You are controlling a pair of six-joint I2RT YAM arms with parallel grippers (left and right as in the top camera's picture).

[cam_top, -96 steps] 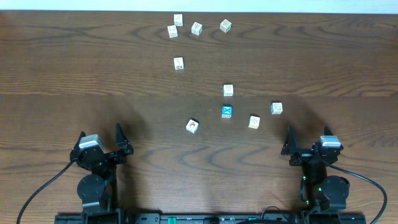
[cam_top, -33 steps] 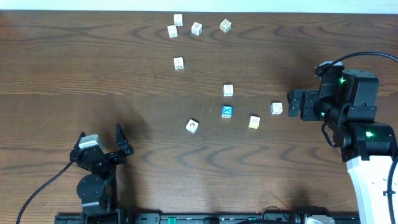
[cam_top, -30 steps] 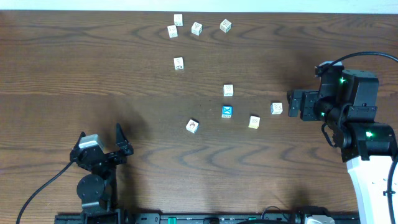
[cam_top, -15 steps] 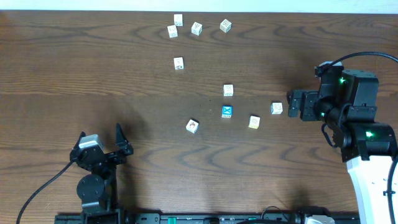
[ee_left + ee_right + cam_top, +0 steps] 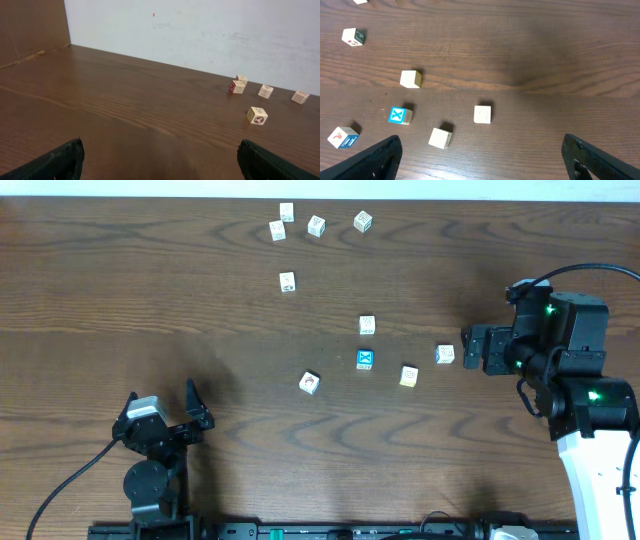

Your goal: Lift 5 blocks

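Blocks (image 5: pixel 365 359) are all left lying on the surface (image 5: pixel 150 280), none lifted yet, so the wide-open right gripper (image 5: pixel 467 348) must be closed around the cream block (image 5: pixel 445 354) just beside it, while the left gripper (image 5: pixel 162 392) is kept open far away.

Looks like a robotics lab bench to me, not anyone's home. There's one big dark wood-grain table (image 5: pixel 120 300) with two robot arms standing at its near edge, the left arm (image 5: pixel 150 480) and the right arm (image 5: pixel 580 405). A black rail (image 5: pixel 300 532) runs along that edge with cables (image 5: pixel 75 480) trailing. Past the table's far edge it's just a bare white wall (image 5: pixel 200 35). Little picture cubes (image 5: pixel 365 360) are scattered on the table.
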